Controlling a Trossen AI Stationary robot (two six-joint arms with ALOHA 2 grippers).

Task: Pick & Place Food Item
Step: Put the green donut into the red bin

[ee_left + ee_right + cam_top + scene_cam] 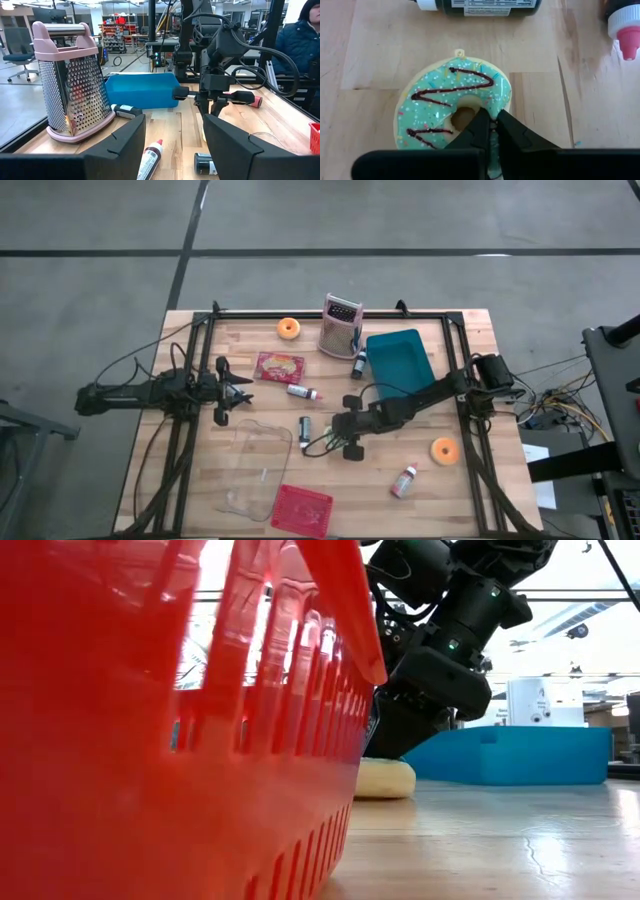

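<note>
A doughnut with green icing, dark zigzag lines and sprinkles lies flat on the wooden table near its middle. In the low view its pale underside rests on the boards. My right gripper slants down onto it from the table's right side and is shut on its ring. My left gripper waits at the table's left side, level and open, with nothing between its fingers. My right gripper pinches the doughnut's ring beside the hole, on the side nearest the gripper. One fingertip sits at the hole's edge, the other on the icing. The fingers slant down from the table's right. The doughnut lies on the table.
A dark bottle lies just beyond the doughnut. A metal grater, a blue bin and an orange doughnut stand farther back. A clear tray, a red basket, a second orange doughnut and small bottles lie nearer.
</note>
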